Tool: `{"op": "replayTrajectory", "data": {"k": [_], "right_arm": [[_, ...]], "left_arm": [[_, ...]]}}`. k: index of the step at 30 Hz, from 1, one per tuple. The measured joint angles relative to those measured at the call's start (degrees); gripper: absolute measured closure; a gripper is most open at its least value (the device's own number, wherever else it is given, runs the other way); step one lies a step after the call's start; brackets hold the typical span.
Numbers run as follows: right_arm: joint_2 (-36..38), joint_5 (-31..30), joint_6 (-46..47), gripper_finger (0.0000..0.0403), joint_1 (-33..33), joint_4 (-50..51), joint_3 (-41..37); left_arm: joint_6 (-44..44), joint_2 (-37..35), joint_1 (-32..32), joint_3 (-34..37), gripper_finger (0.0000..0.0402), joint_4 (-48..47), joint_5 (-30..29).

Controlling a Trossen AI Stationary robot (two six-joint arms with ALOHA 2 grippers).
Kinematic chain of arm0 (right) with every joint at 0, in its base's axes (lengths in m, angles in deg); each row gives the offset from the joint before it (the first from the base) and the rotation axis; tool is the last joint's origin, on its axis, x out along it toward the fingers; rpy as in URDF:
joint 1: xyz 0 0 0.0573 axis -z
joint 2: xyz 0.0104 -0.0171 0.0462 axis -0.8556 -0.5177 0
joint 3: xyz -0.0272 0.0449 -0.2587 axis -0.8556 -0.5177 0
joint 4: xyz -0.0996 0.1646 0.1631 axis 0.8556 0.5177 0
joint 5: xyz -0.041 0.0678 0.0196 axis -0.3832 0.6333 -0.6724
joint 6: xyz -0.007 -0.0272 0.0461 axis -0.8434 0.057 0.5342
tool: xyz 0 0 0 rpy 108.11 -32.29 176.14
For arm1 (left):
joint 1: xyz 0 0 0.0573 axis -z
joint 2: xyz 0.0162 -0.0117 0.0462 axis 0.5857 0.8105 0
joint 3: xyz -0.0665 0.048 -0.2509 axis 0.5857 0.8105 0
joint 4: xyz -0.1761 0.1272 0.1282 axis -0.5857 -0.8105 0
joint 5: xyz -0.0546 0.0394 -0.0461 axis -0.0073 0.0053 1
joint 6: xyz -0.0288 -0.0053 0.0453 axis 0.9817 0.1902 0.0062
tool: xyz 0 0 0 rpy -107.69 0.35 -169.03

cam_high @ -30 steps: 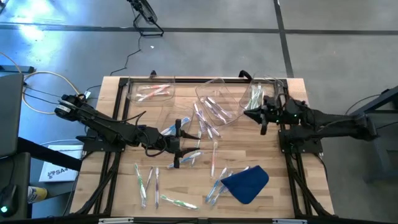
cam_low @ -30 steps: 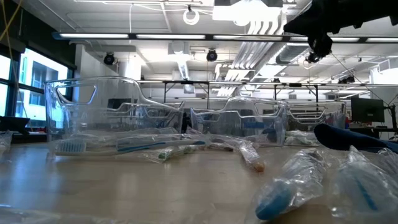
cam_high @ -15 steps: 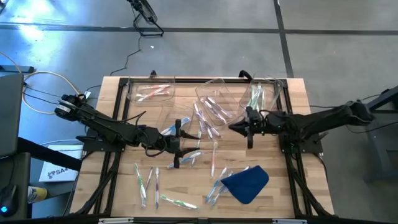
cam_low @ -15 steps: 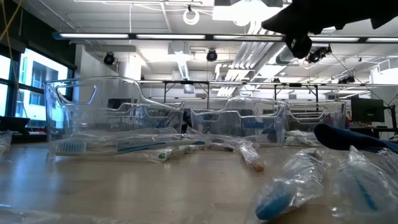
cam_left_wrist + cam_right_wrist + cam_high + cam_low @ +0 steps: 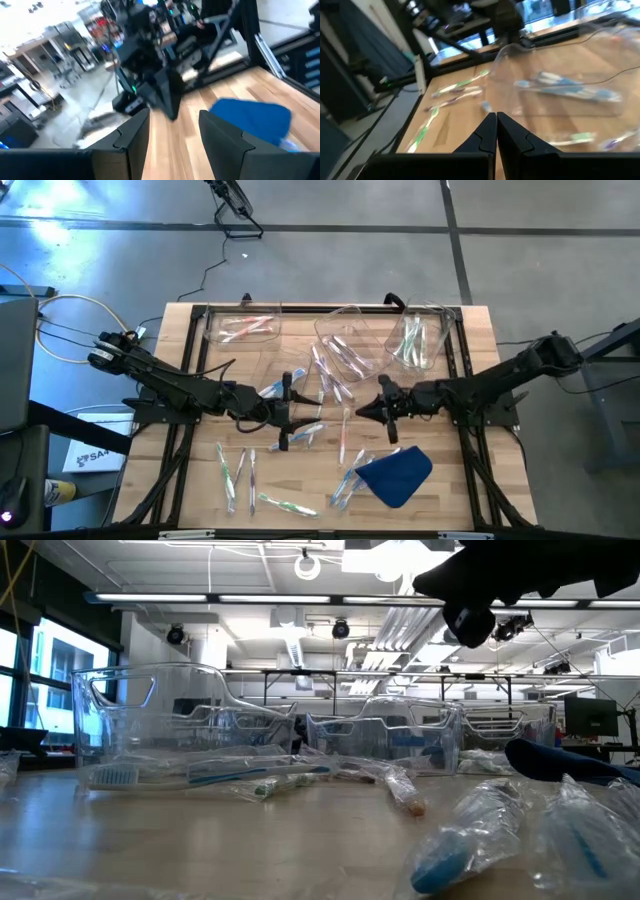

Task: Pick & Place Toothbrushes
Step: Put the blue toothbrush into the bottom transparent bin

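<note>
R gripper [image 5: 384, 411], fingers shut & empty, has swung off the bins toward loose toothbrushes [image 5: 343, 436] just ahead — next pick prob; L gripper [image 5: 284, 412] waits open.

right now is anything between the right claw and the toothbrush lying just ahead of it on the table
Nothing visible. The right claw is shut and hovers over bare wood, with the toothbrush lying just beyond its tip. The blue cloth sits off to the side, and the left claw is open beyond the toothbrush.
</note>
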Motion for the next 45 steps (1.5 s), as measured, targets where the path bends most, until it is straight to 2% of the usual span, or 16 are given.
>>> {"op": "replayTrajectory", "data": {"k": [6, 11, 18, 20, 23, 27, 34, 37, 45], "right_arm": [[-1.9, 0.1, 0.1, 0.0399, -3.5, -1.3, 0.0], [-2.1, 0.1, 0.1, 0.0399, -4.9, -2.7, 0.0], [-2.1, 0.0, -0.2, 0.0399, -4.8, -2.8, 0.0], [-2.1, 0.0, -0.3, 0.0399, -4.8, -2.8, 0.0], [-2.1, 0.0, -1.4, 0.0399, -4.8, -2.8, 0.0], [-2.1, 0.0, -1.7, 0.0399, -4.8, -2.8, 0.0], [-2.1, 0.0, -1.9, 0.0399, -4.8, -2.8, 0.0], [-2.1, 0.0, -2.7, 0.0399, -4.8, -2.8, 0.0], [-2.1, 0.0, -3.3, 0.0399, -4.8, -2.7, 0.0]], "left_arm": [[7.0, 0.0, 0.0, 0.0, 0.0237, -9.6, 1.1], [16.7, 0.0, 0.0, 0.0, 0.0246, -18.3, 1.9], [22.3, 0.0, 1.3, 0.0, 0.0257, -21.6, 5.2], [22.8, 0.0, 2.4, -0.1, 0.0261, -21.3, 3.5], [23.3, 0.0, 4.8, -1.4, 0.0272, -21.5, -3.3], [23.3, 0.9, 8.0, -4.0, 0.0297, -21.8, -7.6], [23.3, 6.7, 11.1, -10.2, 0.0363, -24.6, -8.2], [24.7, 9.7, 11.0, -14.6, 0.0394, -30.1, -8.3], [34.3, 15.9, 10.1, -27.5, 0.0396, -51.7, -8.0]]}}
